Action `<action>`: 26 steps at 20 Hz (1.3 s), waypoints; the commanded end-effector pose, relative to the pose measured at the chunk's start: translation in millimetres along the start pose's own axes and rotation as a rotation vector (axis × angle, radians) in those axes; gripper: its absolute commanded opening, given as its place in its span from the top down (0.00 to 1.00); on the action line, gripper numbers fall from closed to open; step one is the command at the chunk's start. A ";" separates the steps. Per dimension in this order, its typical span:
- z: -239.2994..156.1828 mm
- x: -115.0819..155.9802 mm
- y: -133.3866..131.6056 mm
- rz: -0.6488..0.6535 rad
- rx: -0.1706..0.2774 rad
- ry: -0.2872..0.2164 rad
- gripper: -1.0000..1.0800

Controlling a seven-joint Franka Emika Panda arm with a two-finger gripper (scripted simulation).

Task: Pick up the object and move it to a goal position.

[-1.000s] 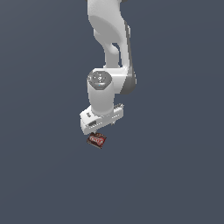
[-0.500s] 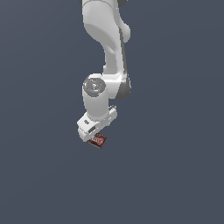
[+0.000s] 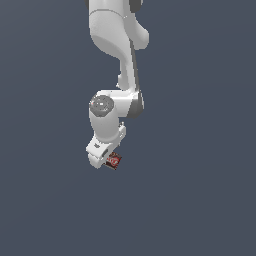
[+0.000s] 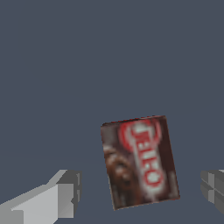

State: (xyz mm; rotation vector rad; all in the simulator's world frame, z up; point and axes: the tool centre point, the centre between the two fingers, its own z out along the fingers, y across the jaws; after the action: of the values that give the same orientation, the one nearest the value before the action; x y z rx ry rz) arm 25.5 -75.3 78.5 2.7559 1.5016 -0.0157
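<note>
The object is a small flat dark brown box with a red-and-white label (image 4: 140, 162). It lies flat on the grey surface, and in the exterior view (image 3: 115, 161) it shows just under the white hand. My gripper (image 4: 140, 188) is open and straddles the box. One fingertip (image 4: 65, 192) and the other (image 4: 212, 188) each stand clear of a box side, with a gap on both sides. In the exterior view the gripper (image 3: 107, 159) hangs from the white arm, low over the box, and its fingers are mostly hidden by the hand.
The plain grey surface (image 3: 200, 200) fills both views. The white arm (image 3: 112, 45) comes down from the top of the exterior view.
The wrist and hand have swung toward the exterior view's left and dropped a little over the box. The box has stayed in place.
</note>
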 end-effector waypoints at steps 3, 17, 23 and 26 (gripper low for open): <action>6.4 -3.4 4.5 -0.078 -0.001 0.005 0.04; 14.1 -7.1 8.7 -0.148 -0.003 0.010 0.04; 37.1 -7.0 8.0 -0.151 -0.003 0.010 0.04; 52.9 -7.0 7.6 -0.152 -0.003 0.010 0.04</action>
State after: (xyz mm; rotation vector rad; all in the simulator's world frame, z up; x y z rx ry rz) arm 28.0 -85.7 33.4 2.6369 1.7076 -0.0006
